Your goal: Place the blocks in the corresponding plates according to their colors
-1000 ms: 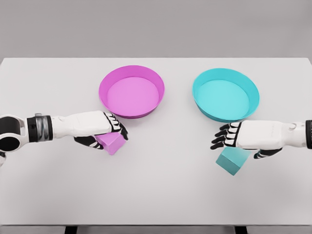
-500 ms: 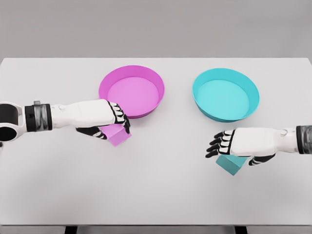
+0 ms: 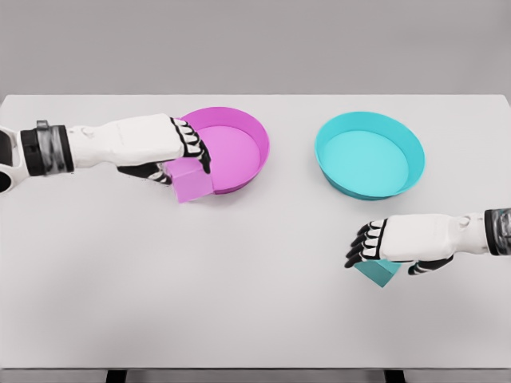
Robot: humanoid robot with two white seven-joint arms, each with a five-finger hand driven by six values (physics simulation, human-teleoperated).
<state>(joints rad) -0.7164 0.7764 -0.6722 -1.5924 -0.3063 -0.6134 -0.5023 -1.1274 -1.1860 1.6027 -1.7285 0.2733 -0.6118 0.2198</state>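
Note:
My left hand [image 3: 180, 163] is shut on the pink block [image 3: 192, 180] and holds it in the air, against the front-left rim of the pink plate [image 3: 239, 116]. The teal block [image 3: 378, 273] sits low at the front right. My right hand [image 3: 387, 259] lies over it with fingers curled down on its left side and the thumb on its right, hiding most of it. The teal plate [image 3: 367, 118] stands behind that hand, with nothing in it.
Both plates stand side by side toward the back of the white table [image 3: 255, 311], the pink one left and the teal one right. The table's front edge runs along the bottom of the view.
My left hand has lifted the pink block up and back to the pink plate's rim. My right hand has dropped lower over the teal block and its fingers have curled around it.

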